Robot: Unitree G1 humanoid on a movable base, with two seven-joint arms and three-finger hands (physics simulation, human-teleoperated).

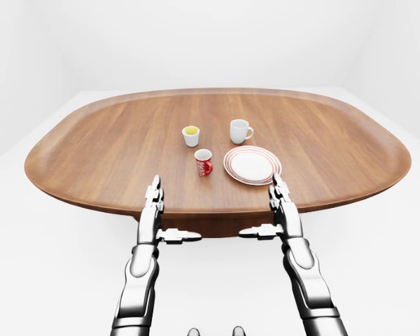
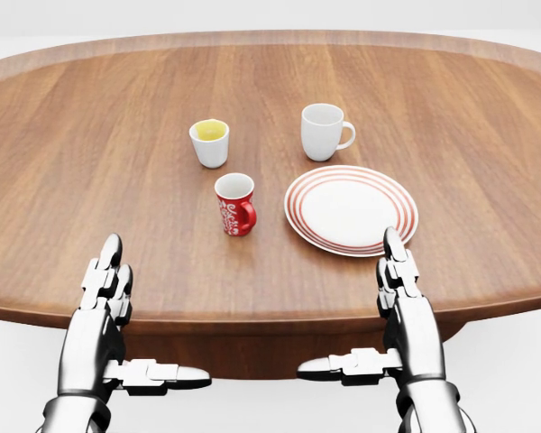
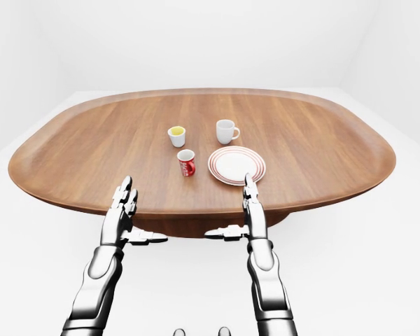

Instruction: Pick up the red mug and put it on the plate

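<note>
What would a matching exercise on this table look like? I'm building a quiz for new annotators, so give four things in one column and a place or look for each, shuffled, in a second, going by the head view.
Things:
1. red mug
2. white mug
3. small cup
4. plate

Descriptions:
A. yellow inside, top left of the group
B. red rings round the rim, nothing on it
C. plain white, handle pointing right
D. left of the plate, below the small cup

Pairs: 1-D, 2-C, 3-A, 4-B
</note>
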